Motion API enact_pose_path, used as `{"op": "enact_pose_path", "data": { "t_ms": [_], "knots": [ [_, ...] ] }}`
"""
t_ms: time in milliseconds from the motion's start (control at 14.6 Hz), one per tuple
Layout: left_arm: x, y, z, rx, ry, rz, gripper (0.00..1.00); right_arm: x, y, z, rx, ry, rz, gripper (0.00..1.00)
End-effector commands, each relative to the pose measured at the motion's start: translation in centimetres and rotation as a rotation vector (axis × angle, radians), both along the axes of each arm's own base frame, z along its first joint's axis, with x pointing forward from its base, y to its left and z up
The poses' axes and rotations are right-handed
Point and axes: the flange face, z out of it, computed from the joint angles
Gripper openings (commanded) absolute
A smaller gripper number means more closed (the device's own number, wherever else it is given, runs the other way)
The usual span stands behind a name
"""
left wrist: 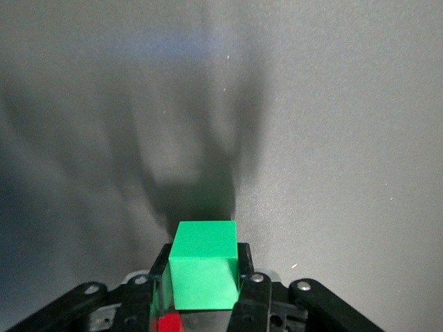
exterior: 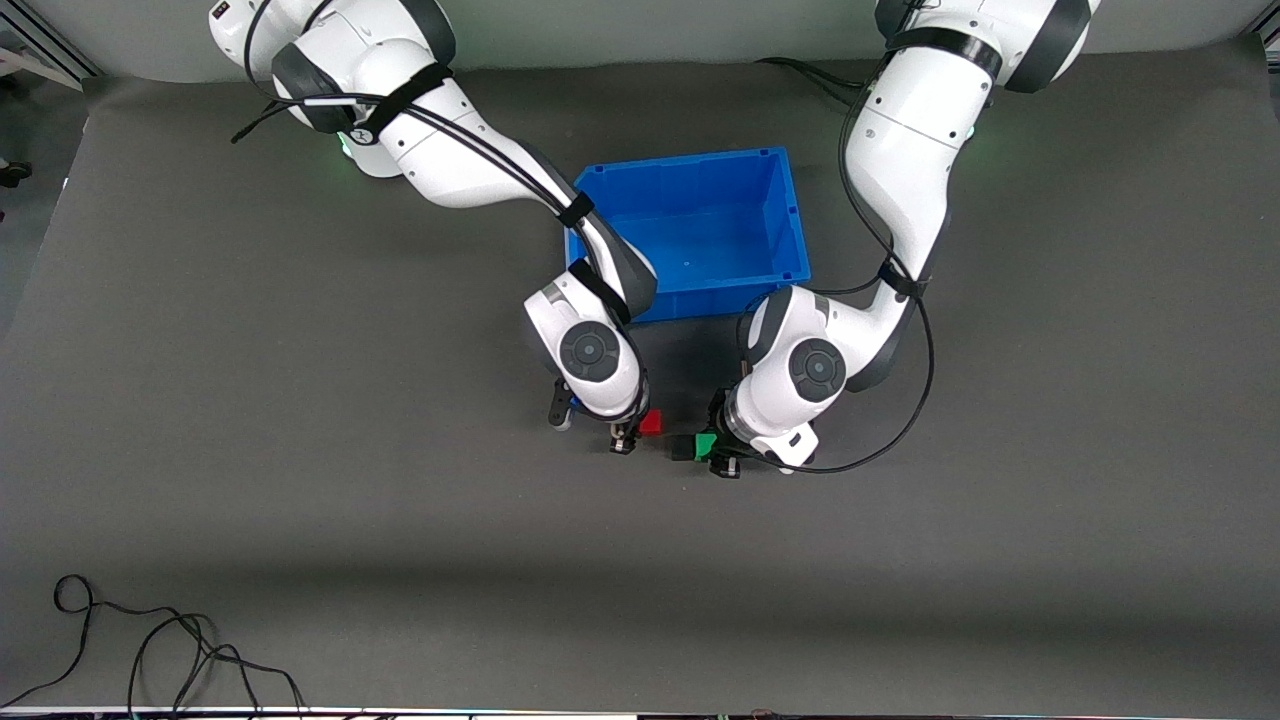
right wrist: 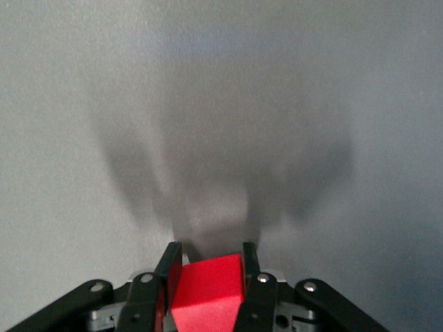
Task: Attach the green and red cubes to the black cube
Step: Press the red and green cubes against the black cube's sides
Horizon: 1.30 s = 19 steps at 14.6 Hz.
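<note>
Three cubes, one each: a matte black cube [exterior: 682, 447], a green cube [left wrist: 203, 264] clamped in the left gripper [left wrist: 202, 283], a red cube [right wrist: 208, 294] clamped in the right gripper [right wrist: 208, 287].

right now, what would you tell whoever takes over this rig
Left pincer: shut on the green cube, held just beside the black cube.
Right pincer: shut on the red cube, over the mat toward the right arm's end from the black cube.
Blue bin: farther from the front camera than all three cubes.
Done: both coloured cubes picked up.
Left: the green cube looks against or nearly against the black cube, contact unclear; the red cube is apart from it. Join both to it.
</note>
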Motion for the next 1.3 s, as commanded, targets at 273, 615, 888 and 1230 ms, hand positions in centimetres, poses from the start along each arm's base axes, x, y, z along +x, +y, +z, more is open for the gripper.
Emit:
{"op": "enact_pose_path", "data": {
  "t_ms": [273, 615, 888, 1230],
  "knots": [
    [0.1, -1.0, 0.1, 0.005, -0.012, 0.021, 0.03, 1.5, 1.0, 0.0, -0.012, -0.042, -0.031, 0.0],
    [0.6, -0.5, 0.6, 0.004, -0.021, 0.021, 0.03, 1.5, 0.9, -0.7, -0.017, -0.042, -0.028, 0.0],
    [0.2, -1.1, 0.8, 0.001, -0.02, 0.02, 0.03, 1.8, 0.7, -1.4, -0.018, -0.045, -0.025, 0.0],
    [0.3, -0.9, 0.6, 0.003, -0.018, 0.024, 0.1, 2.6, 0.3, -1.5, -0.023, -0.062, -0.029, 0.0]
  ]
}}
